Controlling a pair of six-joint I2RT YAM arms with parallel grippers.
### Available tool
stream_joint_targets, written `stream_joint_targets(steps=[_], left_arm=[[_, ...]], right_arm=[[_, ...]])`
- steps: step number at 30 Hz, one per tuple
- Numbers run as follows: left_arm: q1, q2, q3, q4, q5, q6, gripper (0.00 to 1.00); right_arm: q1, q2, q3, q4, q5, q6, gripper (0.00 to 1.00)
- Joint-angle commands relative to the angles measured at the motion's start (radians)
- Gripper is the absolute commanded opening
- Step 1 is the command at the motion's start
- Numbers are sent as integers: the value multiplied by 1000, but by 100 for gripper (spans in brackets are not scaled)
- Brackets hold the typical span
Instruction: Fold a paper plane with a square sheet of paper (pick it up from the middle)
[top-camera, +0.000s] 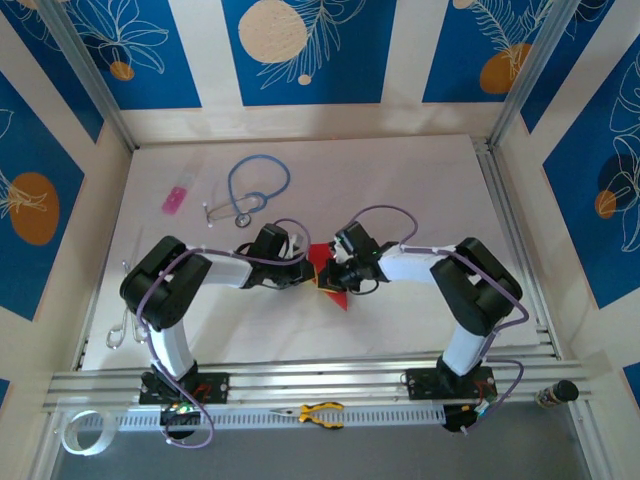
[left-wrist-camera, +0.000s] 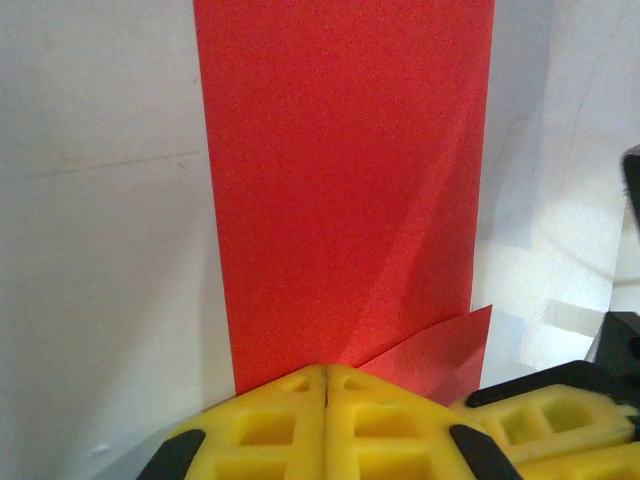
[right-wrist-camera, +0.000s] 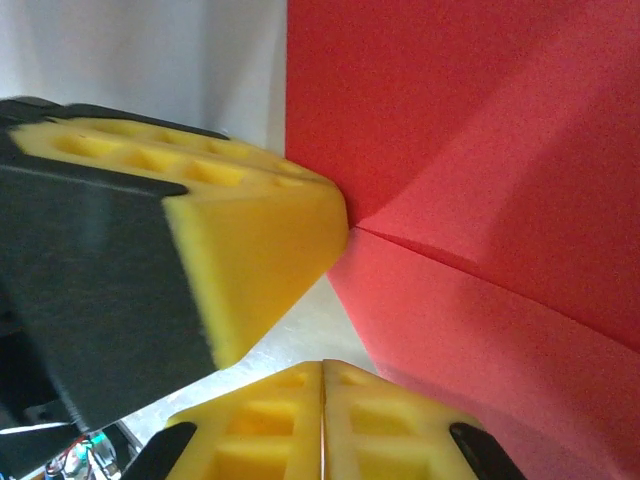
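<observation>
The red square sheet of paper (top-camera: 337, 294) lies folded on the white table between my two grippers. In the left wrist view it (left-wrist-camera: 340, 180) is a long strip with a slanted flap at its lower right. My left gripper (left-wrist-camera: 327, 375) is shut, its tips pinching the strip's near edge. My right gripper (right-wrist-camera: 322, 372) is shut too, its tips at the edge of a creased fold (right-wrist-camera: 480, 150). The left gripper's fingers (right-wrist-camera: 250, 230) touch that crease from the left. From above, the left gripper (top-camera: 306, 272) and right gripper (top-camera: 333, 276) meet over the paper. A paper plane is out of view.
A blue stethoscope (top-camera: 256, 190) and a small pink item (top-camera: 176, 199) lie at the far left of the table (top-camera: 420, 180). Yellow-handled pliers (top-camera: 320, 412) and a tape roll (top-camera: 80, 431) sit by the near rail. Metal frame posts stand at both sides.
</observation>
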Motion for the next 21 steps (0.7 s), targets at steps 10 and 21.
stream_joint_targets(steps=[10, 21], left_arm=[[-4, 42, -41, -66, -60, 5, 0], [-7, -10, -58, -51, -65, 11, 0]], right_arm=[[14, -89, -188, -8, 38, 5, 10], [-55, -254, -362, 68, -12, -3, 11]])
